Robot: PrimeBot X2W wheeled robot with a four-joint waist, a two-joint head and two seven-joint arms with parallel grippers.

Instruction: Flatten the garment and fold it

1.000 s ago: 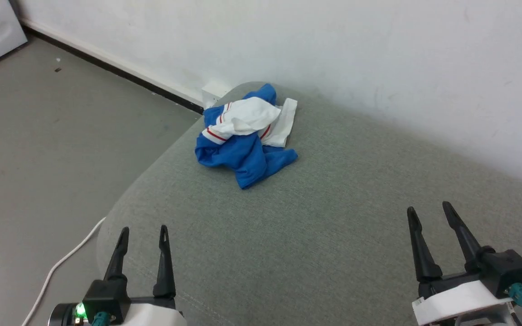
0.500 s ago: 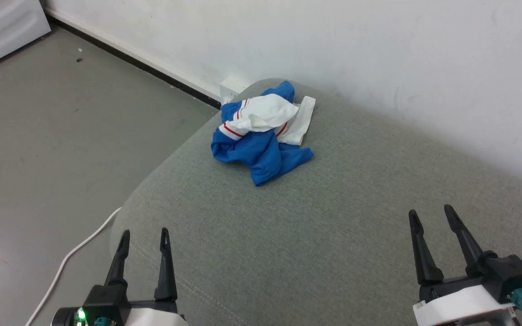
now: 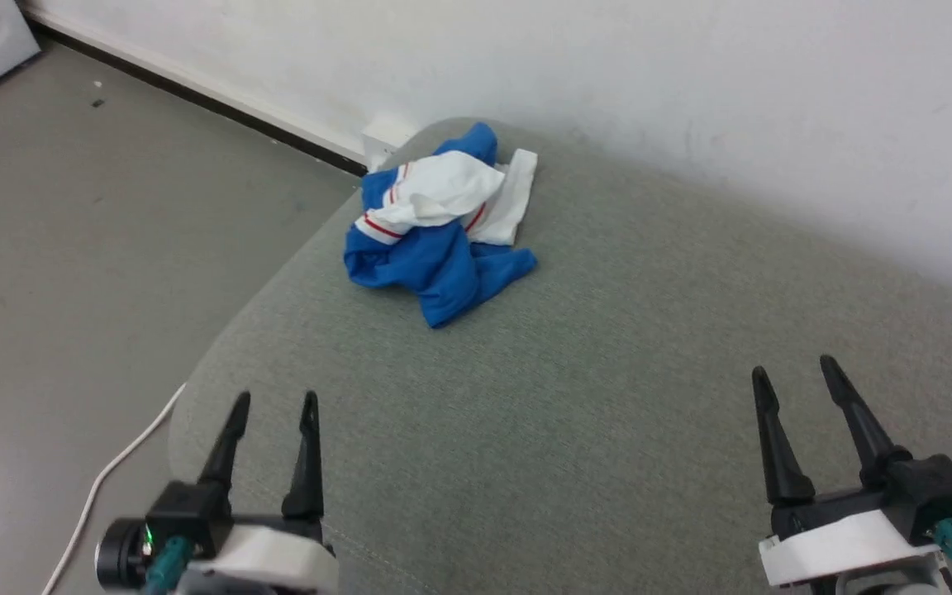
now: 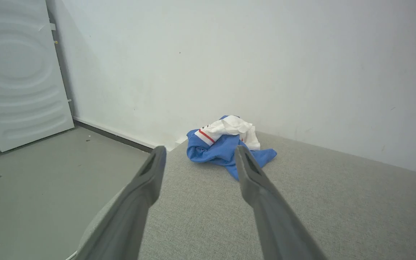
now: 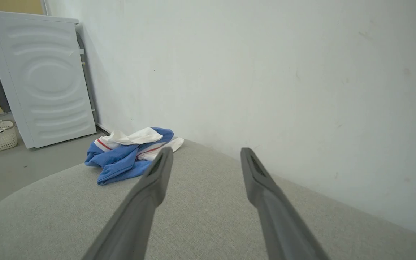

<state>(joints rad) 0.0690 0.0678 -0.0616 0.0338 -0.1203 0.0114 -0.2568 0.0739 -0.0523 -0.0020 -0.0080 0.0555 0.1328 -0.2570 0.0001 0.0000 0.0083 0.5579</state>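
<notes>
I've got the jersey (image 3: 439, 227) crumpled far ahead, nearer my left gripper (image 3: 273, 417); it and the right gripper (image 3: 798, 384) both spread wide, empty.

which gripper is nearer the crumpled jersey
The left gripper: the jersey lies almost straight ahead of its open jaws, while the right gripper sits farther off across the grey cushion.

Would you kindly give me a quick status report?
Left gripper and right gripper open, empty. Garment crumpled, untouched, far end of cushion. Nothing seen in the way.
</notes>
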